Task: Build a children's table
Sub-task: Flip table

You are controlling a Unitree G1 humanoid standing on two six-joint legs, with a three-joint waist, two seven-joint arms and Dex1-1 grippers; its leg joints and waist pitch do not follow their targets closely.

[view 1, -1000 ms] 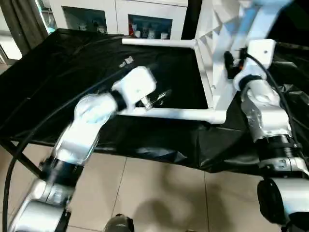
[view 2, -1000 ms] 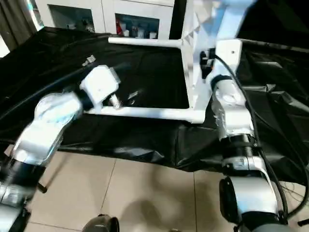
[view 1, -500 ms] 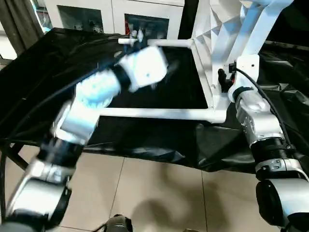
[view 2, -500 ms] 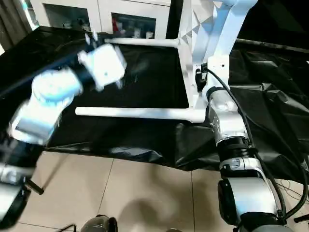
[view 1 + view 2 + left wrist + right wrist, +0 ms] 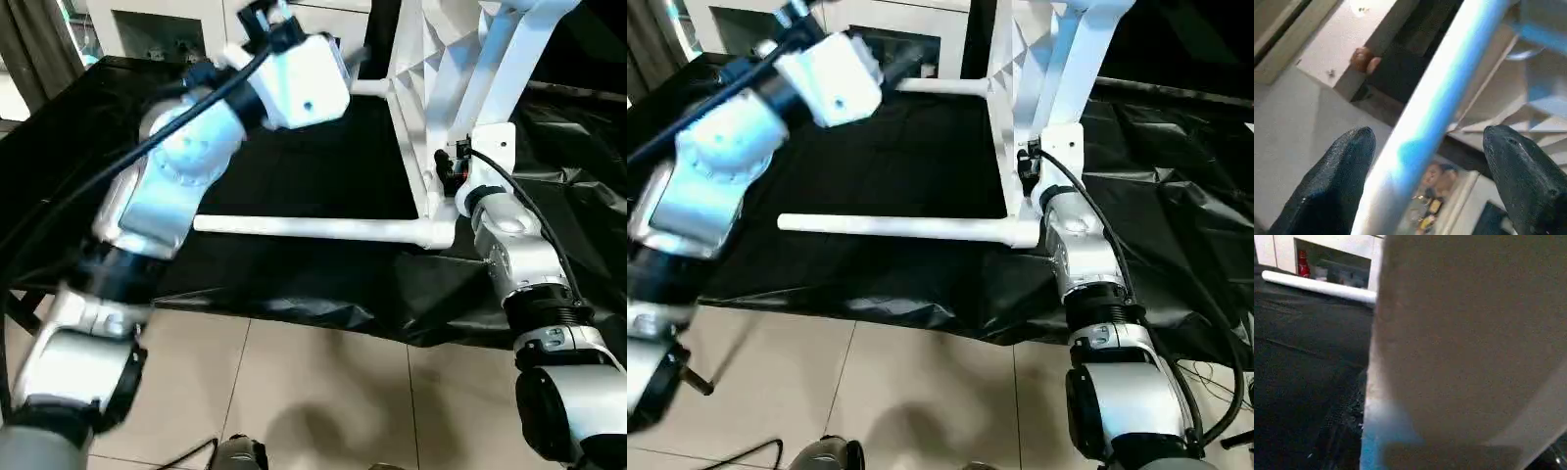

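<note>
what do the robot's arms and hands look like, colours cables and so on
Both arms are glossy silver-white segments joined by black ribbed collars. The left arm ends in a boxy white wrist block with a small dark dot on its side; a black cable runs along it. The right arm has a smaller white block, and a thin black cable loops from it down the forearm. The left hand has two black, rough-textured, rounded fingers.

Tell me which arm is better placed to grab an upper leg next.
Left. The left gripper is raised at an upper leg, fingers open on either side of it. The right gripper is closed on the table's white frame.
</note>
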